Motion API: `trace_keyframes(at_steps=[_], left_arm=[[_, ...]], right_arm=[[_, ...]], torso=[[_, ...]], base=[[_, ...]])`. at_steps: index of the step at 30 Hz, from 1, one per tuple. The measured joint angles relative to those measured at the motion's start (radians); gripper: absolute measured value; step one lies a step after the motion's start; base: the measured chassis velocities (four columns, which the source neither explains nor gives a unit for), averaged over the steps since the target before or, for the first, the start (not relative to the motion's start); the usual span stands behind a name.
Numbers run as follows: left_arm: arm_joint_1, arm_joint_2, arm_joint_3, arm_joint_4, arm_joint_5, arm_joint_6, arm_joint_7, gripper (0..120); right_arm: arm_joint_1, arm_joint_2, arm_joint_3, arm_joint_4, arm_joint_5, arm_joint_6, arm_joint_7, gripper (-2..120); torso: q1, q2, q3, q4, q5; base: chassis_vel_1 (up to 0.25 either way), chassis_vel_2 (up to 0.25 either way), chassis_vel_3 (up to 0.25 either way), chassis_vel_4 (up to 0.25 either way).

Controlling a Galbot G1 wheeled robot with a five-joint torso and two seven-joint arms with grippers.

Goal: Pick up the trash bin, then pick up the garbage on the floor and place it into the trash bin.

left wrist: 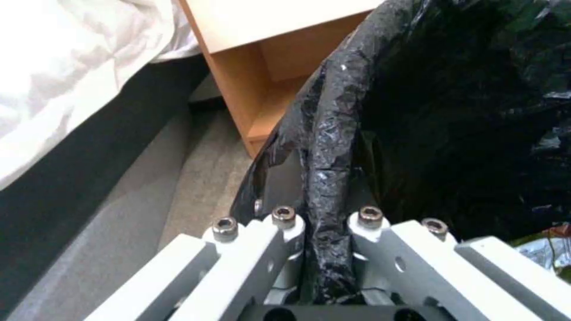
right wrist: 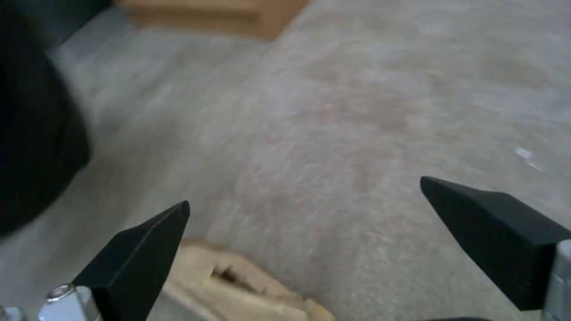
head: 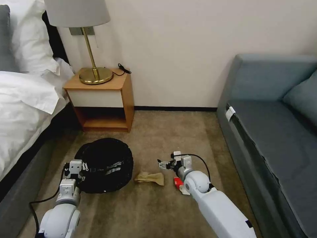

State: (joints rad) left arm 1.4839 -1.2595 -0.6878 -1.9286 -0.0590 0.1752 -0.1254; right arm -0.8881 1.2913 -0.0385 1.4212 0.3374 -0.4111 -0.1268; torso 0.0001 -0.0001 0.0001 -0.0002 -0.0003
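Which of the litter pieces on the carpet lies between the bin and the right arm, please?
The crumpled brown paper lies beside the trash bin. The red-and-white wrapper sits partly under the right arm.

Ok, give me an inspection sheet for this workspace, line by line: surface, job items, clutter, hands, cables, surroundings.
Surface: beige carpet.
Job's things: black trash bin, liner in; crumpled brown paper beside the bin; red-and-white wrapper partly under the right arm.
Clutter: nothing seen.
Hands: left hand shut on the bin's rim; right hand open above the carpet by the brown paper.
Cables: black cable looping at the right wrist; another along the left arm; a cord on the nightstand.
Surroundings: bed, lamp, grey sofa, wall.
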Motion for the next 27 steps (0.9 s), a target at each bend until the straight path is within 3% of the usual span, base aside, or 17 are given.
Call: trace_keyframes(at_steps=[5, 10, 27], left_arm=[[-0.002, 0.014, -0.009, 0.029, 0.004, -0.002, 0.0, 2], [0.005, 0.017, -0.023, 0.038, 0.004, -0.013, 0.0, 2], [0.061, -0.022, -0.067, -0.017, 0.031, -0.024, -0.002, 2]], right_arm=[[0.075, -0.018, -0.088, -0.043, -0.157, -0.016, -0.184, 100], [0.151, -0.014, -0.162, -0.086, -0.191, -0.019, -0.26, 100], [0.249, 0.058, -0.328, -0.392, -0.374, 0.063, -0.314, 100]], torso=[[0.0, 0.0, 0.0, 0.0003, 0.0001], [0.0, 0.0, 0.0, 0.0003, 0.0001], [0.0, 0.0, 0.0, 0.0001, 0.0003]], base=[[0.0, 0.0, 0.0, 0.0], [0.0, 0.0, 0.0, 0.0], [0.0, 0.0, 0.0, 0.0]])
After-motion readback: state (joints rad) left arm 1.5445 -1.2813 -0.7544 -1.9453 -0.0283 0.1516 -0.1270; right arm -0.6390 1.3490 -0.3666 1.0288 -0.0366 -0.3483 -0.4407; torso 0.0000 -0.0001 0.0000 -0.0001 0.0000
